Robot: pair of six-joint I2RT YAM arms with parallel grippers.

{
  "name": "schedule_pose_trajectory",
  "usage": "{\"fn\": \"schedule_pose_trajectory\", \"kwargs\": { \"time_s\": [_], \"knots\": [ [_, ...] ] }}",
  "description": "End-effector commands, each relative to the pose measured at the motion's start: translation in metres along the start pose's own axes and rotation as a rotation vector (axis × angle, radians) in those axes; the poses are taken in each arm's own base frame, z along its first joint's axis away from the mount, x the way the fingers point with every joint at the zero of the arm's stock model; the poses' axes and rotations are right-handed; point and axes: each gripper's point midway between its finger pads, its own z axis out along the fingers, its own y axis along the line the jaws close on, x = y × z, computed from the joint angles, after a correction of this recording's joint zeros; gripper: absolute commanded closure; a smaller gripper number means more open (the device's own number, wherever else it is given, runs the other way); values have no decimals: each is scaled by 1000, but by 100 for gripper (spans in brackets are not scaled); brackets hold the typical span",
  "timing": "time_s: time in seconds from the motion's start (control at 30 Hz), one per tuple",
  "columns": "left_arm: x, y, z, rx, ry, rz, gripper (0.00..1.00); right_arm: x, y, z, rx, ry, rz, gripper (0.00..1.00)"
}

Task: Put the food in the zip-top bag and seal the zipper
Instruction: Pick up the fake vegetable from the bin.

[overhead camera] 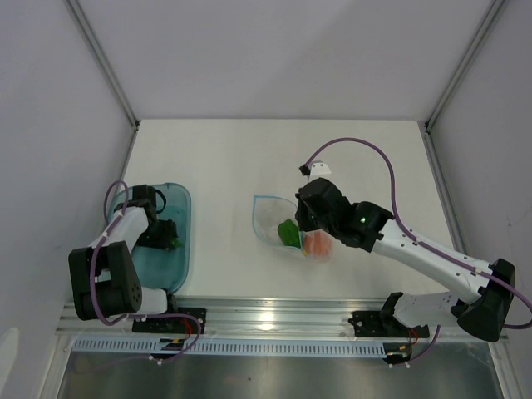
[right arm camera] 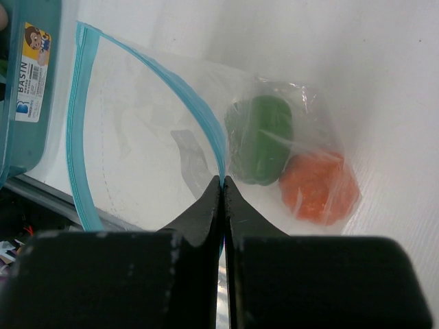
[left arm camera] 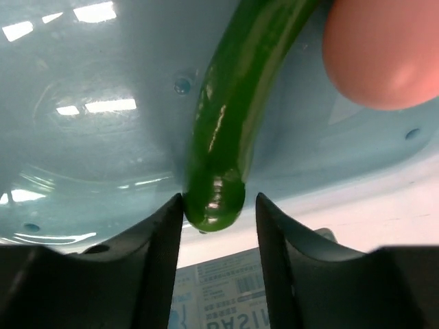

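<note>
The clear zip-top bag [overhead camera: 273,218] lies mid-table with its mouth open toward the left. A green bell pepper [right arm camera: 260,140] and an orange fruit [right arm camera: 319,185] sit inside it, also seen from above as the pepper [overhead camera: 288,233] and the fruit [overhead camera: 318,243]. My right gripper [right arm camera: 223,181] is shut on the upper strip of the light-blue zipper [right arm camera: 199,116]; from above it [overhead camera: 303,218] is over the bag. My left gripper [left arm camera: 219,205] is open inside the teal tray, its jaws either side of the tip of a slim green pod [left arm camera: 226,116]. A pinkish egg [left arm camera: 384,48] lies beside the pod.
The teal translucent tray [overhead camera: 184,218] stands at the left, its labelled wall in the right wrist view [right arm camera: 31,75]. The left arm's gripper [overhead camera: 162,233] reaches down into it. A metal rail [overhead camera: 274,314] runs along the near table edge. Grey walls close in the sides.
</note>
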Motion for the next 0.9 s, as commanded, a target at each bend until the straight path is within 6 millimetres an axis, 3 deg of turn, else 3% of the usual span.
{"fn": "schedule_pose_trajectory", "kwargs": {
  "time_s": [0.0, 0.1, 0.2, 0.37, 0.57, 0.7, 0.77, 0.87],
  "knots": [
    [-5, -5, 4, 26, -6, -16, 60, -8, 2, -3, -16, -28, 17, 100],
    [-2, -6, 4, 40, 10, -6, 76, -9, 2, -5, -20, -34, 23, 100],
    [3, -7, -2, 63, 35, 5, 86, -10, 3, -7, -23, -36, 24, 100],
    [2, -13, -27, 147, 33, 27, 90, -10, 4, -8, -27, -37, 28, 100],
    [-3, -21, -90, 336, -23, 65, 88, -11, 10, -6, -38, -37, 28, 100],
    [-5, -32, -146, 500, -85, 127, 87, -12, 10, -4, -34, -36, 26, 100],
    [-2, -35, -170, 582, -106, 178, 86, -13, 10, -4, -31, -38, 23, 100],
    [19, -50, -207, 760, -56, 304, 84, -14, 11, -3, -29, -37, 20, 100]
  ]
}}
